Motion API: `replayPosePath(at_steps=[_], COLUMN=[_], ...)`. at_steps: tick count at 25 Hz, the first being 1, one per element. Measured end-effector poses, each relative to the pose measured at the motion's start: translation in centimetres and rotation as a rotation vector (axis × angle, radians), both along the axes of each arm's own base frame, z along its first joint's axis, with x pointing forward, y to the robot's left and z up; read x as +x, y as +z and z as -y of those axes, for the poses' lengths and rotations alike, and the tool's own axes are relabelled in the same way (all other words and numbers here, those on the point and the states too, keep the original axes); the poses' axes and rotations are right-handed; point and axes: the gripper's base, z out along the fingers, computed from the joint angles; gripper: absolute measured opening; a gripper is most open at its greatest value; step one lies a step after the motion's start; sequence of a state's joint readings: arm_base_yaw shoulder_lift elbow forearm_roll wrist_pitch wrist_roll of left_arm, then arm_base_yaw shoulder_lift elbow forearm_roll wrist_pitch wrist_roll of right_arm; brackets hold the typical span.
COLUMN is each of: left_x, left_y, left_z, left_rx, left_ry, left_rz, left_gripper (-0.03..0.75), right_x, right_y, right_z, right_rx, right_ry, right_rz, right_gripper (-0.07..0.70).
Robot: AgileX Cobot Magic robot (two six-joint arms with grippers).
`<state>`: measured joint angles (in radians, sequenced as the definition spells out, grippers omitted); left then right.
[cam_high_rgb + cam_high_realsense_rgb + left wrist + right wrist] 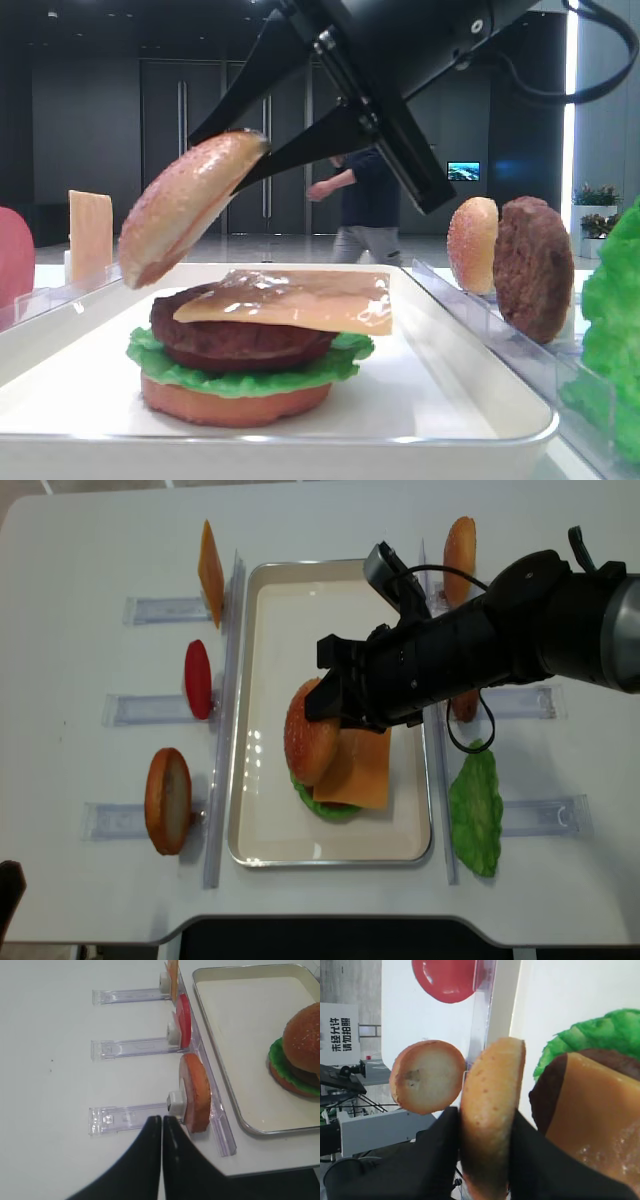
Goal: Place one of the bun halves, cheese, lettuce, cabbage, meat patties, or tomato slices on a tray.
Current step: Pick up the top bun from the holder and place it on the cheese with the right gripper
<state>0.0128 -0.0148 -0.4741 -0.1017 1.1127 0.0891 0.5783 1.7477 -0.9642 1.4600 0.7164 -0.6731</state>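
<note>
Right gripper (485, 1160) pinched bun half (490, 1115) by its faces, tilted above the stack's left side | tray (262, 680) beneath, cheese (358, 765) topmost | bun looked light, stiff, rim-safe | left gripper (162, 1125) pressed together, idle

Black arm (520, 630), matte wedge-shaped tool (335, 695)

- Right arm (500, 640) covers upper right part of tray (262, 810) and most of patty (462, 706) standing in rack right of it.
- Top bun (490, 1120): lower end cut by bottom edge in right wrist view, flanks hidden behind black pincer fingers (440, 1155).
- Tomato slice (12, 258): cut by left edge in high exterior view.
- Lettuce leaf (615, 330): cut by right edge there.
- Stacked burger (297, 1052): cut by right edge in left wrist view.
- Sign (340, 1031), left of right wrist view: characters clear enough to read.
</note>
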Motion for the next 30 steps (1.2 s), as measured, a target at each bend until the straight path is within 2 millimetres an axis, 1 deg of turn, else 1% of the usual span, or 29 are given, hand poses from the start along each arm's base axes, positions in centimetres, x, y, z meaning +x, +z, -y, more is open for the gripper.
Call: replayPosePath(at_steps=[5,12,22,30], left_x=[0.0,0.0,0.0,0.0], left_y=[0.0,0.0,0.0,0.0], left_z=[0.02,0.02,0.03,0.03], left_rx=[-0.002,-0.002,-0.003,-0.003], left_ry=[-0.002,-0.002,-0.002,-0.002], left_rz=[0.0,0.0,0.0,0.0], left_gripper=[0.0,0.0,0.0,0.0], right_x=[0.02,0.05,-0.06,0.11], right_y=[-0.04,-0.86,-0.82,-0.66], right_z=[-0.17,-0.32,-0.35,0.0], right_rx=[0.024,0.017,0.025,0.05], right_ry=[0.01,0.025,0.049,0.07], right_rz=[0.002,-0.02,-0.01,-0.007], right_gripper=[0.203,0.202,0.202,0.202])
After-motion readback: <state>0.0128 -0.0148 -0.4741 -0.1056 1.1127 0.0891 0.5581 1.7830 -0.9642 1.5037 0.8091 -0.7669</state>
